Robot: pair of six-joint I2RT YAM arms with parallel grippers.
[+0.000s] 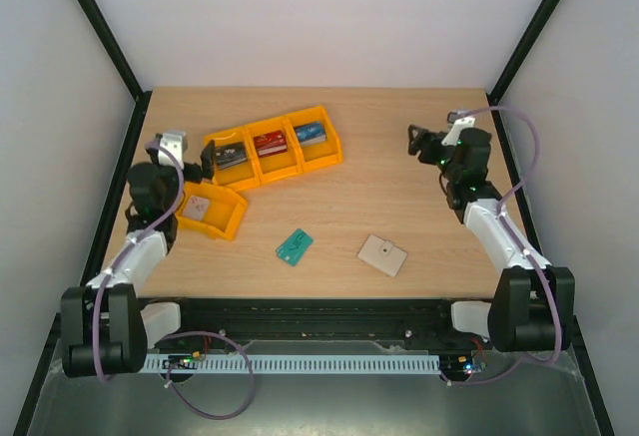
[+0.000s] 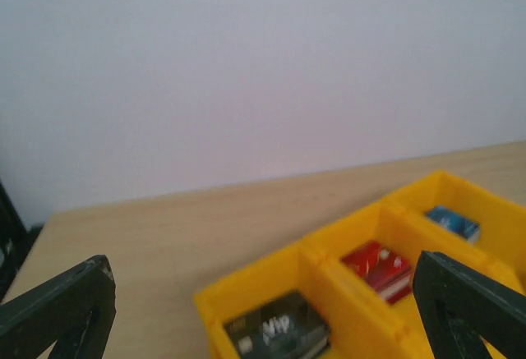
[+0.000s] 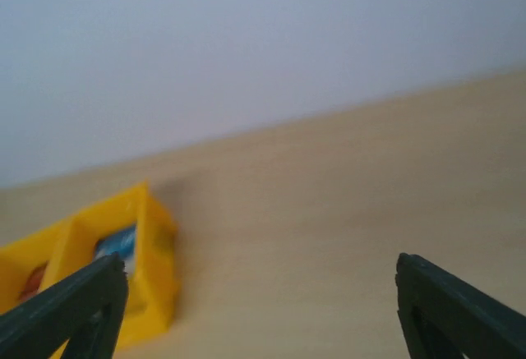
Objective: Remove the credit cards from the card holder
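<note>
Left gripper [image 1: 209,160], jaws spread wide and empty, hovers at a row of 3 yellow bins [image 1: 270,174]. Right gripper [image 1: 413,143], likewise spread and empty, hangs far right. The beige card holder [image 1: 382,254] lies closed on the table [image 1: 349,197] near its front edge, well apart from both, with a teal card [image 1: 294,246] to its left.

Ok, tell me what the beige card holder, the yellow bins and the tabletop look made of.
Card holder: likely faux leather or fabric, matte beige with a snap tab; too small to be sure. Yellow bins: moulded plastic, smooth, evenly coloured walls. Tabletop: wood or wood-look laminate, pale grain, matte.
</note>
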